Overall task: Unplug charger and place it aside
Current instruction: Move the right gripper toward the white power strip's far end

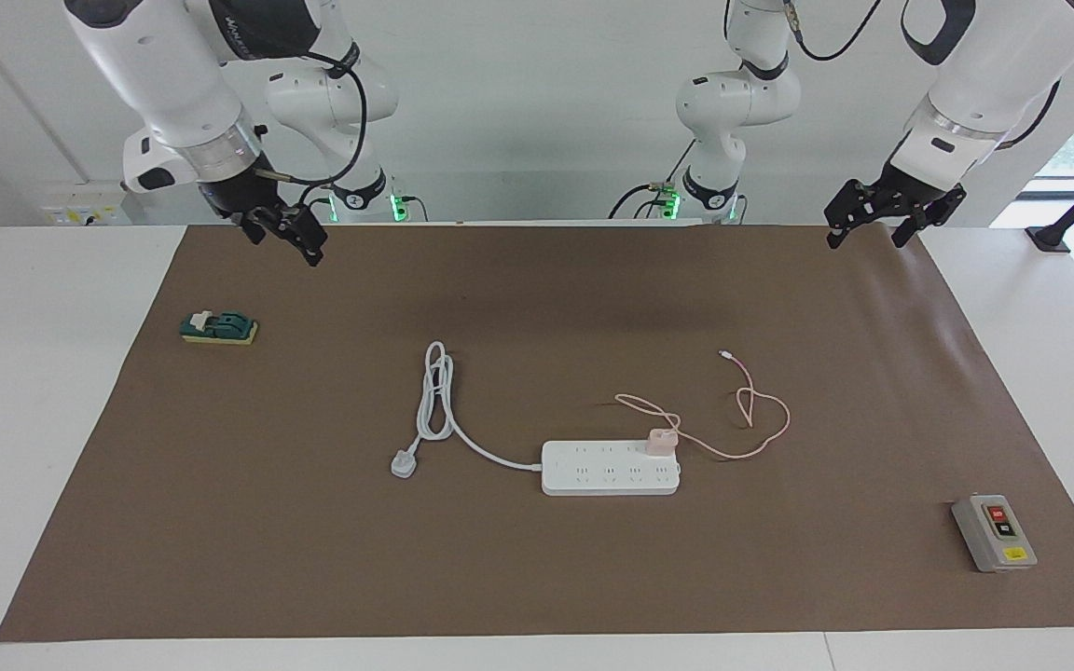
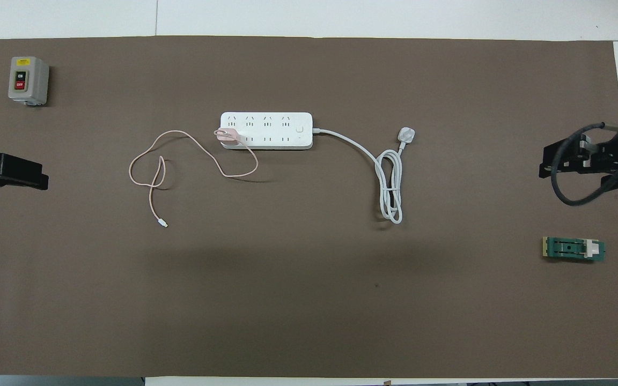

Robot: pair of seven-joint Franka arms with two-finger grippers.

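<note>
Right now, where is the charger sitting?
The charger is plugged into the white power strip mid-mat, at the strip's end toward the left arm, in the row nearer the robots; its pink cable loops beside it.

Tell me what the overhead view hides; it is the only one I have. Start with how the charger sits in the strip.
Observer: The charger stands upright out of the top of the strip, fully seated.
Operator: Give me the left tool's height.
Observer: The left tool hangs in the air, well clear of the mat, over the mat's left side, about midway between front and back. It is open and empty.
Operator: Now report the right tool.
Observer: The right tool is also raised, over the mat's right side, about midway between front and back. It tilts down toward the mat and touches nothing.
</note>
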